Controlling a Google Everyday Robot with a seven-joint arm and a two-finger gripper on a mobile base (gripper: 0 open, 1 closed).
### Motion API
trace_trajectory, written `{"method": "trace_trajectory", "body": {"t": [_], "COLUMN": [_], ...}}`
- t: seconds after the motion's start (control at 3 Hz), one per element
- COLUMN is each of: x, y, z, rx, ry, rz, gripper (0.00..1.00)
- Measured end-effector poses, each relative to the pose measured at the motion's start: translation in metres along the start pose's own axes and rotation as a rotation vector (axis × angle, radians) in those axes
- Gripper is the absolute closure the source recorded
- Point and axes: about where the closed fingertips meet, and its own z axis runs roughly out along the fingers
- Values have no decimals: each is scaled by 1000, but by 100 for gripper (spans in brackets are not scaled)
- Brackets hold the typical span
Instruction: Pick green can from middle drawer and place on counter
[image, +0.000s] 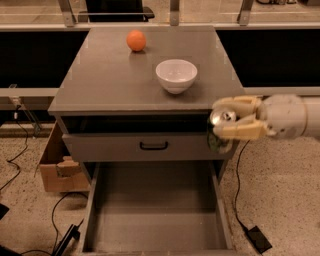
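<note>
Your arm runs off the right edge of the view, so you see only its pale forearm and the gripper (220, 120). The gripper's fingers (241, 132) cross the green can (219, 144) and cover much of its side. Only the shiny top and a dark strip of the lower body show, and that strip is hard to read against the grey drawer front (125, 147) behind it. The gripper is clamped on the can, one finger above the silver top and one below it.

You have the can in the air just off the right front corner of the worktop (110, 80), about level with its edge and not resting on it. The middle drawer (155, 210) stands pulled out below, its near end cut off by the bottom of the view. On the worktop sit a white bowl (176, 75) and an orange (136, 40), well apart from the can.
</note>
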Motion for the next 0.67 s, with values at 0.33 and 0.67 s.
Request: {"method": "trace_trajectory", "body": {"t": [0.33, 0.67], "x": [-92, -166], "y": [-28, -63], "z": [11, 50], "rx": [-5, -30], "ry": [-43, -81], "rz": [-53, -72], "gripper": [100, 100]}}
